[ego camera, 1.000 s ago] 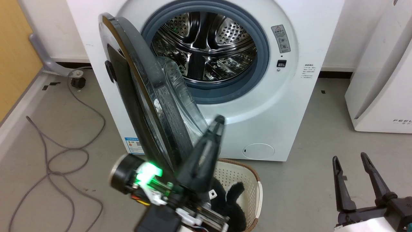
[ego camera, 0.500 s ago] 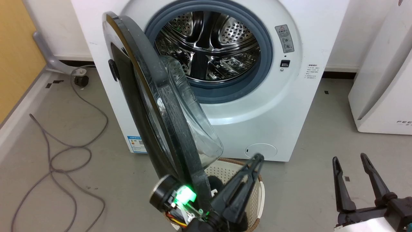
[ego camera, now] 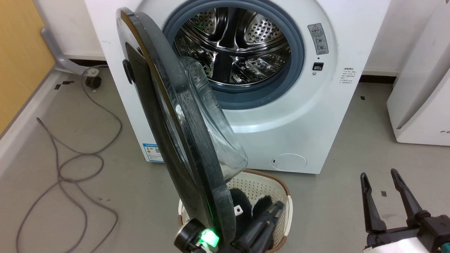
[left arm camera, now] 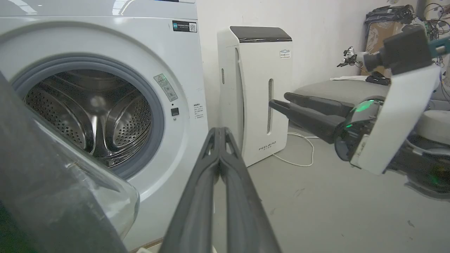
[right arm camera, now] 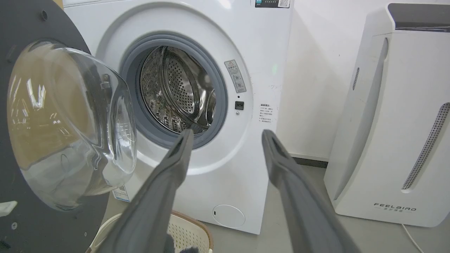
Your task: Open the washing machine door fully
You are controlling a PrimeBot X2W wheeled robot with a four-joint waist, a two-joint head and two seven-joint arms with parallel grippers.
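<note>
Washing machine door (ego camera: 160,116): roughly half-swung, edge-on before washing machine (ego camera: 309,116). Left gripper (left arm camera: 219,131): fingers pressed together, empty, beside lower inner rim; best push outward on rim, off glass. Right gripper (ego camera: 378,174): parted, empty

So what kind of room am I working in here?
Probably a lab or workshop corner set up for laundry, not a home: a washing machine with a laundry basket before it, on bare grey floor with a loose cable, beside a white FEELBIRD appliance.

Test lab: washing machine (ego camera: 309,116) on bare grey floor (ego camera: 88,203), loose cable (ego camera: 121,127), equipment clutter (left arm camera: 383,15).
</note>
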